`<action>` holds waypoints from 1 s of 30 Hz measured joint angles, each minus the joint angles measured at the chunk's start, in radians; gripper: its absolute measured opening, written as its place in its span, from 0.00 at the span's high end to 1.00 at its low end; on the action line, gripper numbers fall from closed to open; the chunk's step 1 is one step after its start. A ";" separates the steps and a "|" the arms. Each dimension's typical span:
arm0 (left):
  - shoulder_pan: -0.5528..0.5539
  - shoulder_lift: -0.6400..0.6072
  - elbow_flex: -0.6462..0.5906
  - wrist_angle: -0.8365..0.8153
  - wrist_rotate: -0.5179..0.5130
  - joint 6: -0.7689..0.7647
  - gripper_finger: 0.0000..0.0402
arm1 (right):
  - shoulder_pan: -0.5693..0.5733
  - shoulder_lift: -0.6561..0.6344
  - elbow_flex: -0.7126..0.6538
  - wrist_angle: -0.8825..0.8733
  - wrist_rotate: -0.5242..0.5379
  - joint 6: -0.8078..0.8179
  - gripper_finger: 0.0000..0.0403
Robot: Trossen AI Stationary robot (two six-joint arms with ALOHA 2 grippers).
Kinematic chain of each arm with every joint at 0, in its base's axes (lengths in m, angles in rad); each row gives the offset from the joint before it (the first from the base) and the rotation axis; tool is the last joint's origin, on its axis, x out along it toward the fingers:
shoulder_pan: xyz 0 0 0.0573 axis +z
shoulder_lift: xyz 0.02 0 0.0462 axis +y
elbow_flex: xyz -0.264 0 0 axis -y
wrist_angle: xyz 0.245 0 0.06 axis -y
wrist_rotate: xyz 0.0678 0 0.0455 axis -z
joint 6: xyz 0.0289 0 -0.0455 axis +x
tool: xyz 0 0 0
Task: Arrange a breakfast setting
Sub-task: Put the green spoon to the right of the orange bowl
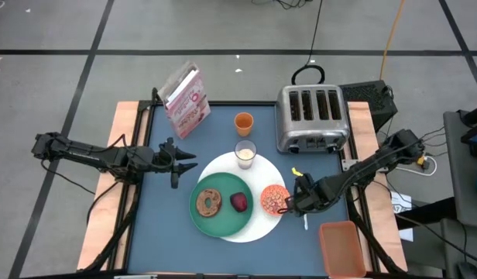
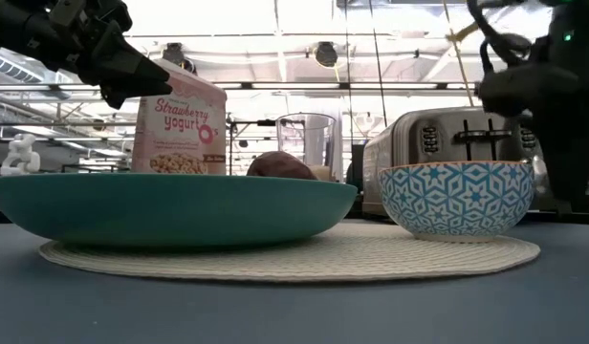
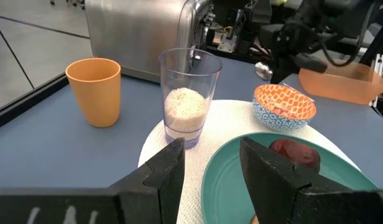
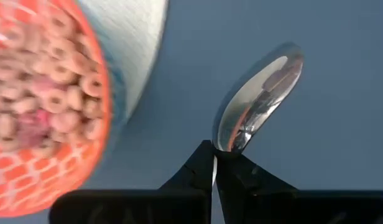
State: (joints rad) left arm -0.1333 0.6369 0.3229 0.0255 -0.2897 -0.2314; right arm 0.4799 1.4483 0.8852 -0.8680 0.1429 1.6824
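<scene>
A green plate [image 1: 223, 221] with a brown bagel [image 1: 208, 203] and a dark-red fruit [image 1: 238, 202] lies on a larger white disc [image 1: 263, 228]. The orange bowl [image 1: 274, 198], full of cereal rings, rests on the disc's right part. The milk glass [image 1: 245, 153] stands on its far edge, and the orange cup [image 1: 243, 122] stands behind it. The pink cereal box [image 1: 186, 101] stands upright at the far left. My right gripper [image 4: 213, 167] is just right of the bowl, shut on the metal spoon [image 4: 258, 99]. My left gripper [image 3: 210, 168] hovers open, left of the glass. My right gripper pinches the spoon's neck [image 4: 224, 148], just behind its bowl, between the tips of its two fingers. The fingers point steeply down. The spoon's bowl [image 4: 263, 93] sticks out past the fingertips over the blue table beside the orange bowl. Whether it touches the table I cannot tell.
A metal toaster [image 1: 311, 116] stands at the far right of the blue table. An orange tray [image 1: 343, 246] lies at the near right corner. Bare blue table [image 1: 157, 225] shows left of the plate.
</scene>
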 joint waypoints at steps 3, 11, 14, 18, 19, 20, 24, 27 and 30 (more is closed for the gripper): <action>0.000 0.000 0.000 0.000 0.000 0.001 0.60 | -0.007 0.030 0.000 0.000 -0.020 0.011 0.99; 0.000 0.000 0.000 0.000 0.000 0.001 0.60 | -0.052 0.087 0.000 -0.010 -0.040 0.018 0.99; 0.000 0.000 0.000 0.000 0.000 0.001 0.60 | -0.067 0.088 0.000 -0.007 -0.038 0.017 0.99; 0.000 0.000 0.000 0.000 0.000 0.001 0.60 | -0.080 0.088 0.000 -0.001 -0.037 0.016 0.99; 0.000 0.000 0.000 0.000 0.000 0.001 0.60 | -0.081 0.088 0.000 -0.001 -0.037 0.014 0.99; 0.000 0.000 0.000 0.000 0.000 0.001 0.60 | -0.082 0.088 0.000 0.001 -0.037 0.007 0.99; 0.000 0.000 0.000 0.000 0.000 0.000 0.60 | -0.082 0.088 0.000 0.004 -0.035 -0.013 0.99; 0.000 0.000 0.000 0.000 0.000 0.000 0.60 | -0.082 0.088 0.000 0.007 -0.035 -0.024 0.98; 0.000 0.000 0.000 0.000 0.000 0.000 0.60 | -0.082 0.088 0.000 0.008 -0.035 -0.034 0.96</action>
State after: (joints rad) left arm -0.1335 0.6366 0.3229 0.0254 -0.2897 -0.2311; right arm 0.3981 1.5360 0.8856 -0.8603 0.1079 1.6487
